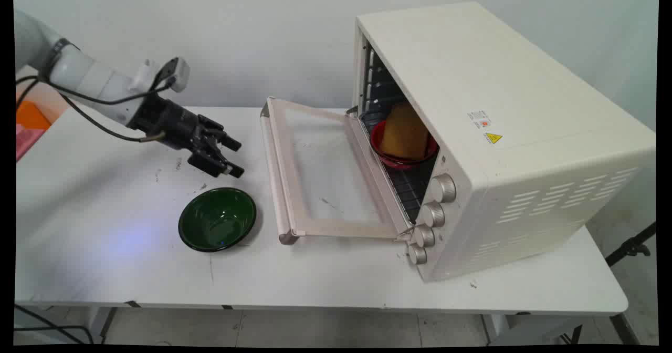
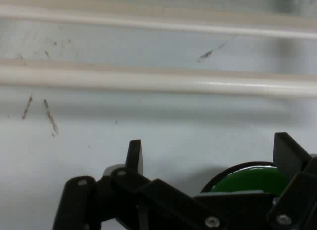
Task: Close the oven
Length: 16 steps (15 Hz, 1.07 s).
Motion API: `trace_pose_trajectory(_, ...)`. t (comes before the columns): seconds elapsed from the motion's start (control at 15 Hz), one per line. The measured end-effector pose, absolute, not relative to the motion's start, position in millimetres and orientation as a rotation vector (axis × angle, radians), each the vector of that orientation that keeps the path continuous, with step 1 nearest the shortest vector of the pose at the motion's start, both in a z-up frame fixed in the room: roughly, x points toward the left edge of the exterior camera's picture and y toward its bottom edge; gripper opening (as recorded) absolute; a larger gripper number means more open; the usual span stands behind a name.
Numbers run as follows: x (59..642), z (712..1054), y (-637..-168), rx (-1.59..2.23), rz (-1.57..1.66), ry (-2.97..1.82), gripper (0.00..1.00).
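Observation:
My black gripper hangs open over the table's left half, with nothing between its fingers. It sits just above and behind a dark green bowl, which is empty. In the hand view the gripper frames the table, and the green bowl's rim peeks out behind the linkage at lower right. To the right stands a white toaster oven with its glass door folded down flat. Inside on the rack rests a red bowl holding an orange-brown lump.
The oven door's handle bar lies between my gripper and the oven, also crossing the hand view as the handle bar. Several knobs line the oven's front. Orange and pink items sit at the far left edge.

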State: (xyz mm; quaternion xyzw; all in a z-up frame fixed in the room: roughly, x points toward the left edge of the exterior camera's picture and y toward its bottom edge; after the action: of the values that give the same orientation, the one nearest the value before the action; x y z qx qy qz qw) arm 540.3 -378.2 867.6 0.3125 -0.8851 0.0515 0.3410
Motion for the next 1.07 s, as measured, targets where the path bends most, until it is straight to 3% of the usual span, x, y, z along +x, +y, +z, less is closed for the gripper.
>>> trace_pose_trajectory(0.27,530.5,852.1,-384.5,0.816,0.128,-2.321,1.0)
trace_pose_trajectory(0.33,526.8,847.4,-387.1,0.82,0.128,-2.324,0.0)
trace_pose_trajectory(1.07,487.9,807.9,-413.1,0.9,0.118,-2.333,0.0)
